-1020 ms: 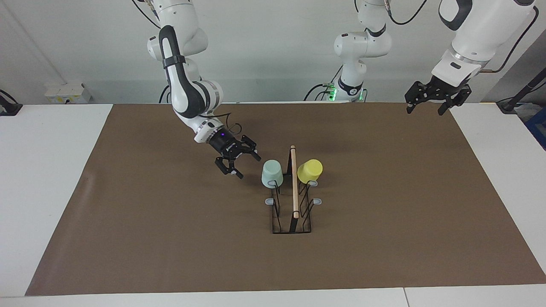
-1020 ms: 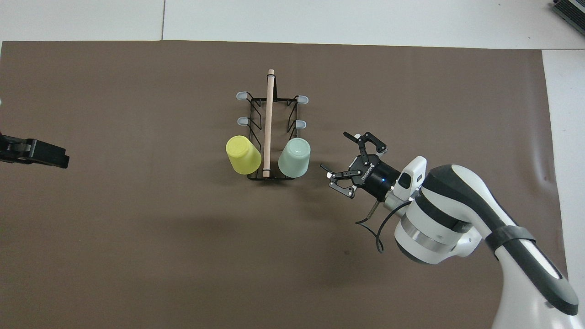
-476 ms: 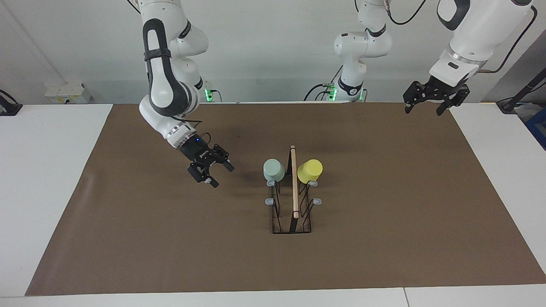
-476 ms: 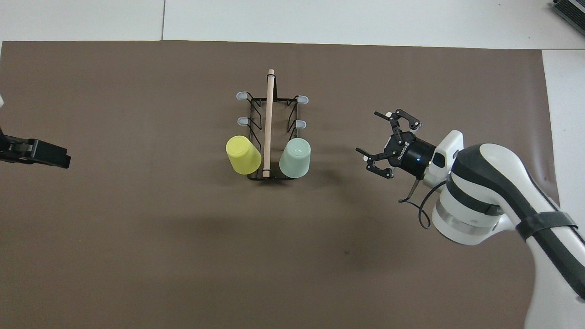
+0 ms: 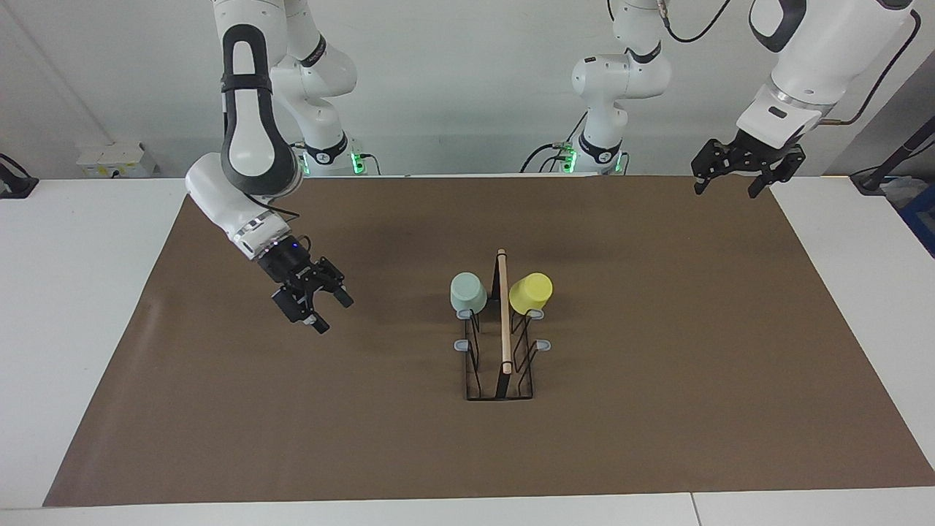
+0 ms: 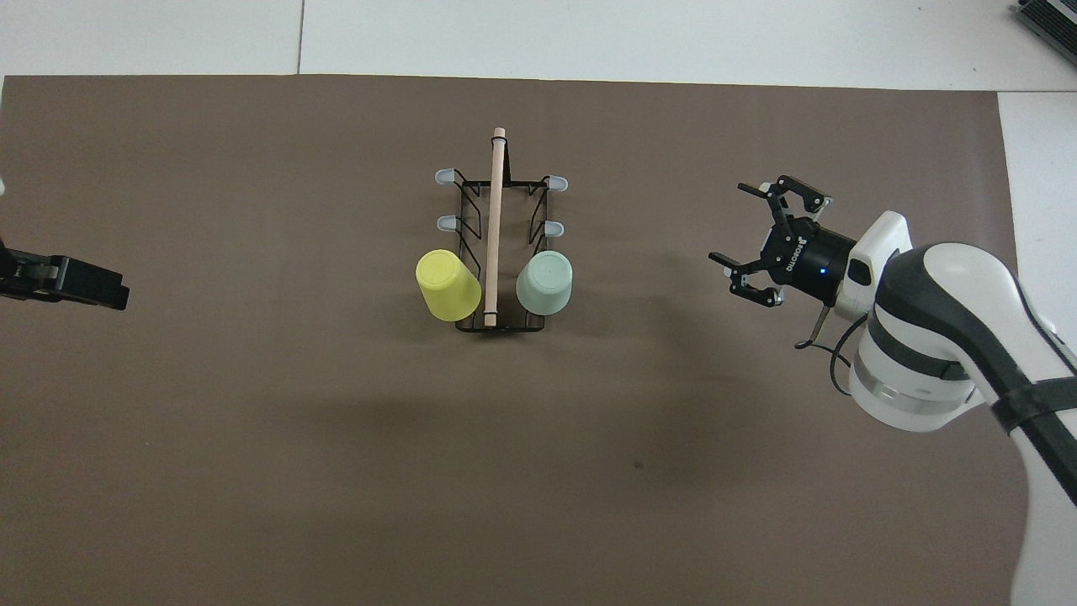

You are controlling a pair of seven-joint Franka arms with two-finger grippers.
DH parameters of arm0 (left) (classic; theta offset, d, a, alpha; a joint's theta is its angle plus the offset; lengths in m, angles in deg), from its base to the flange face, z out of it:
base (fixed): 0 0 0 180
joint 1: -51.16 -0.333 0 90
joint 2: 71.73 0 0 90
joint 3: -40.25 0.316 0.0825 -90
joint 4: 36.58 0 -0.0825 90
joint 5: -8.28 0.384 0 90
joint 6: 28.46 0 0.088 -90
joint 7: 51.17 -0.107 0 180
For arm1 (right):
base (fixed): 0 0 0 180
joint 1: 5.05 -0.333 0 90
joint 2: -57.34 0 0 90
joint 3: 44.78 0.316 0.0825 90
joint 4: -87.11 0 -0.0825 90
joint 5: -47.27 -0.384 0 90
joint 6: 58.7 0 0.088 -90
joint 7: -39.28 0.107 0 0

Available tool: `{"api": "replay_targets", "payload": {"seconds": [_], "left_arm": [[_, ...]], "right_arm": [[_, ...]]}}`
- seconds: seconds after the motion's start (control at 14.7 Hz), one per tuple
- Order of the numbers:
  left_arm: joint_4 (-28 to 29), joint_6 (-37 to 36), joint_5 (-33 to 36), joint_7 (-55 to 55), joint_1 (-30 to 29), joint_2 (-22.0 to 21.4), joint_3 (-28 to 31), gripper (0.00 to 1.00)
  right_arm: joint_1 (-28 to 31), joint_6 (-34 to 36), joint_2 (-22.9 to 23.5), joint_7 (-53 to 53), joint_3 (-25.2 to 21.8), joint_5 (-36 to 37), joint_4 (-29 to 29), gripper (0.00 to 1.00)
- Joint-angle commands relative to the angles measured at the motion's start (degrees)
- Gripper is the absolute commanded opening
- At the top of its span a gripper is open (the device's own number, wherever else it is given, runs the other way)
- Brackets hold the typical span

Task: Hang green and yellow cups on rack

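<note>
The black wire rack with a wooden rod on top stands mid-table. The green cup hangs bottom-up on the prong nearest the robots, on the right arm's side. The yellow cup hangs the same way on the matching prong on the left arm's side. My right gripper is open and holds nothing, over the bare mat well apart from the green cup, toward the right arm's end. My left gripper waits open and high over the mat's edge at the left arm's end.
A brown mat covers most of the white table. Four grey-tipped prongs on the rack carry nothing. A small white box sits by the wall past the right arm's end.
My right gripper has drawn away from the green cup toward the right arm's end of the table, staying open. The green cup has settled slightly on its prong. The left arm has barely moved.
</note>
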Motion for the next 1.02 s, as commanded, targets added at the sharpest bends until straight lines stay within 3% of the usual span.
{"api": "replay_targets", "payload": {"seconds": [0.0, 0.27, 0.54, 0.95], "left_arm": [[0.8, -0.11, -0.22, 0.4, 0.45, -0.85, 0.39, 1.0], [0.8, -0.11, -0.14, 0.4, 0.45, -0.85, 0.39, 1.0], [0.8, -0.11, -0.14, 0.4, 0.45, -0.85, 0.39, 1.0], [0.8, -0.11, -0.14, 0.4, 0.45, -0.85, 0.39, 1.0]], "right_arm": [[2.32, 3.23, 0.78, 11.43, 0.52, 10.28, 3.01, 1.0], [7.77, 15.52, 0.6, 32.17, 0.35, 27.32, 8.98, 1.0], [8.57, 24.58, -0.1, 51.07, 0.08, 41.84, 15.4, 1.0], [10.94, 33.82, -1.06, 66.65, -0.09, 51.52, 18.76, 1.0]]}}
